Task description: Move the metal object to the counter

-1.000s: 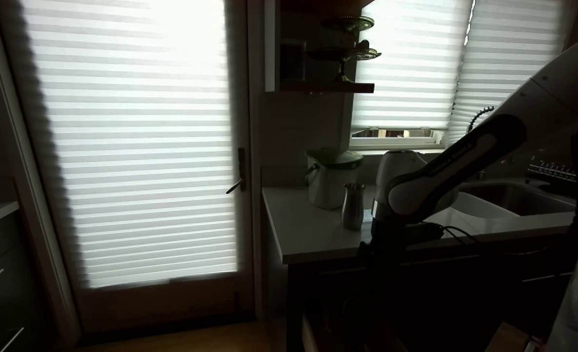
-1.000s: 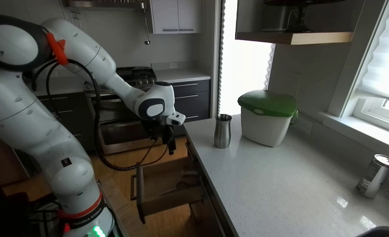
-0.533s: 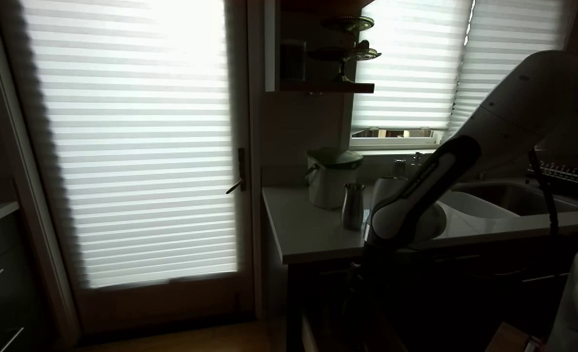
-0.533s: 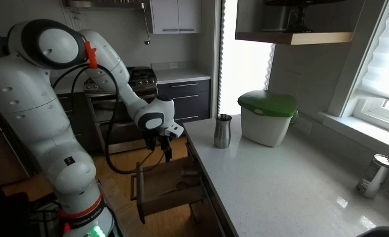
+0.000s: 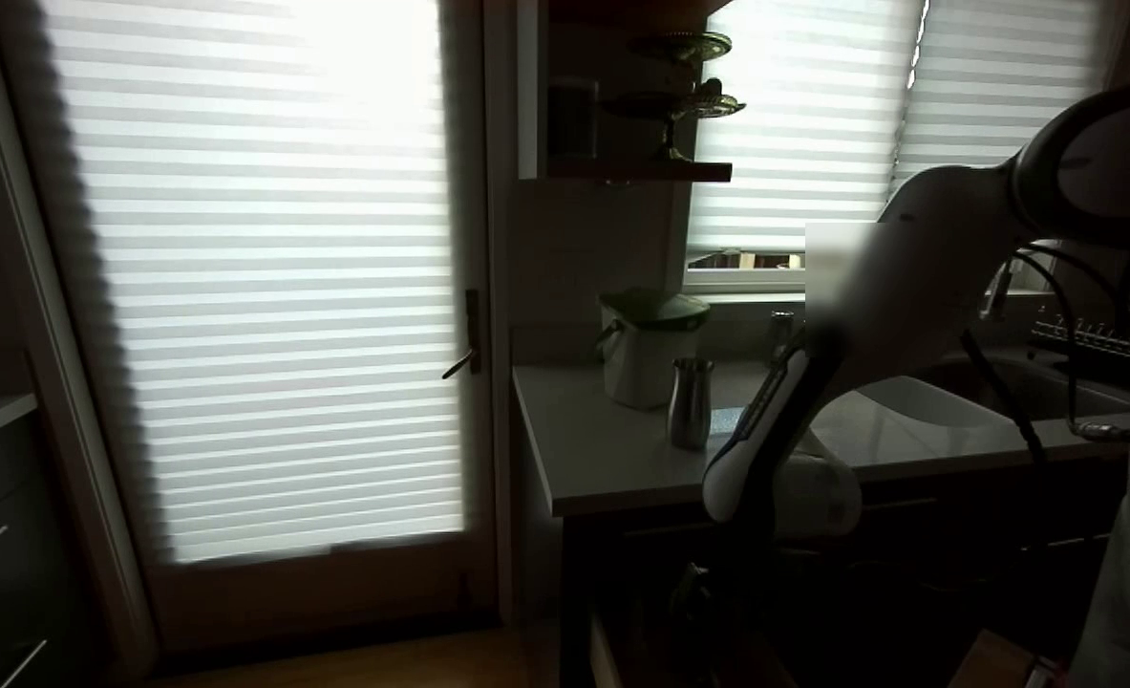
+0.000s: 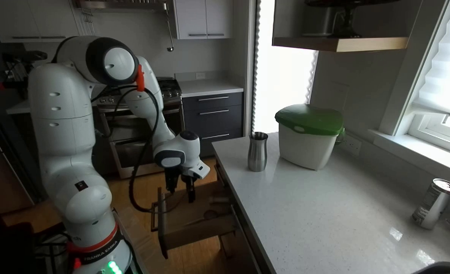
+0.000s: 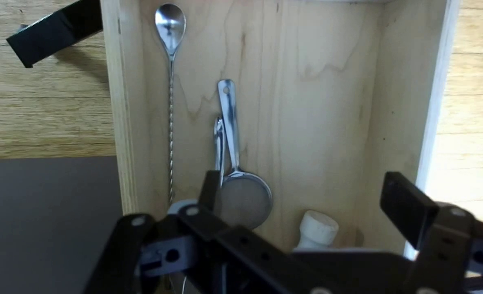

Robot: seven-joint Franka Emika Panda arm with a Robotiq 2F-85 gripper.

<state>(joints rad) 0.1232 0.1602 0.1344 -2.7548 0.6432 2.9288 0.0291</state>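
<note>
In an exterior view, a green-lidded bin (image 6: 307,142) stands beside the steel cup (image 6: 257,153) on the counter (image 6: 323,217) near its far corner; past the long edge, the arm (image 6: 62,114) hangs bent, gripper (image 7: 305,191) wide over the open drawer (image 7: 327,122)

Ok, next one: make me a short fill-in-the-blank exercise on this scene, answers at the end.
1. The metal cylinder stands upright on the ____.
2. The lid of the white tub is ____.
3. In the wrist view, the strainer lies inside the open ____.
4. The gripper is holding ____.

Answers: counter; green; drawer; nothing.
</note>
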